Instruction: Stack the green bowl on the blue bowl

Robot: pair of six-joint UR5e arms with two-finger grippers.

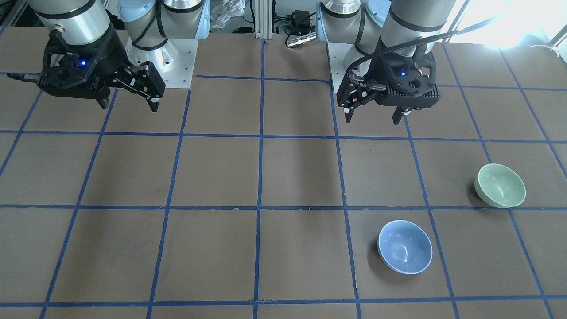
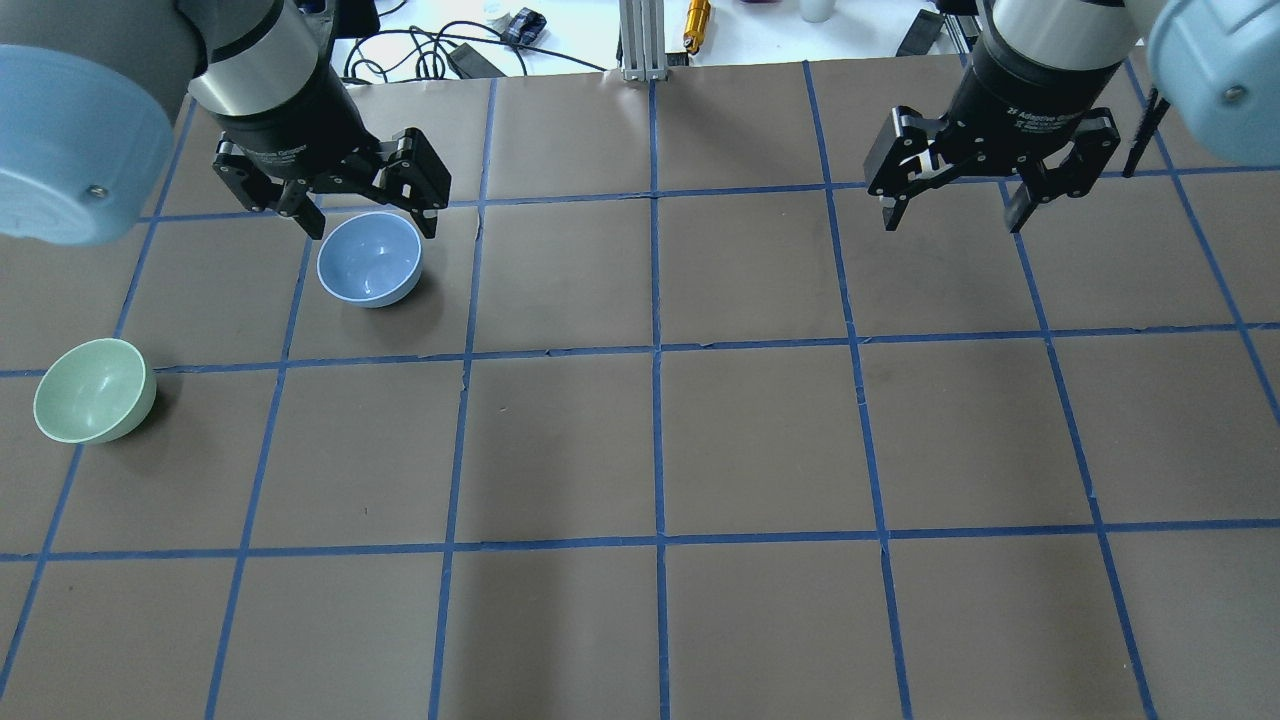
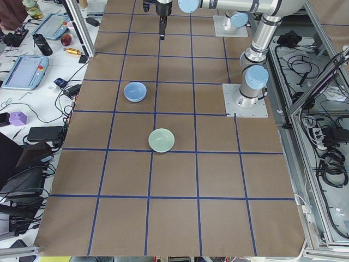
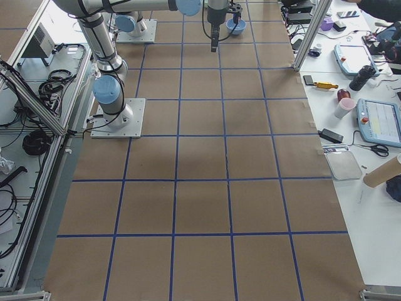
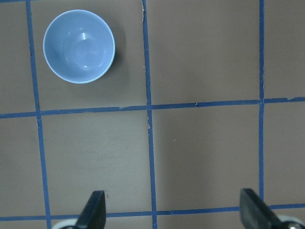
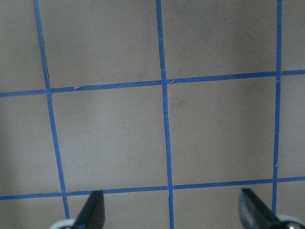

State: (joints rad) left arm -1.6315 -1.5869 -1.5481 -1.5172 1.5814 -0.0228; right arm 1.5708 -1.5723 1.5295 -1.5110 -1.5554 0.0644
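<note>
Start of the run, by my reading: neither bowl had been touched and the reach for the green bowl (image 1: pixel 500 186) was not yet begun. The left hand (image 1: pixel 372 118) hung released above the counter (image 2: pixel 760 430), fingers spread wide and nothing between them. The right hand (image 2: pixel 951 222) was likewise released and empty, well apart from both bowls. The green bowl sat upright on the counter, out beyond the left hand and off to its outer side, outside the left wrist view. The blue bowl (image 5: pixel 79 46) sat upright too, ahead of the left hand and a little to its left, with the two bowls well apart. Both were on the left hand's half, so I judged the pick belonged to it. The next move called for carrying the hand out over the green bowl's rim, dropping one finger inside and one outside the wall, and pinching there. Then it would lift, cross to the blue bowl and lower the green one centred. Both bowls looked like glossy ceramic: small, round, smooth-walled, with bright glints inside. The green was pale mint, the blue periwinkle with a paler rim. They looked the same size, so I expected a shallow nest, and a thin curved glazed wall likely to slip under a light pinch. The counter was matte brown sheet gridded with blue tape.
</note>
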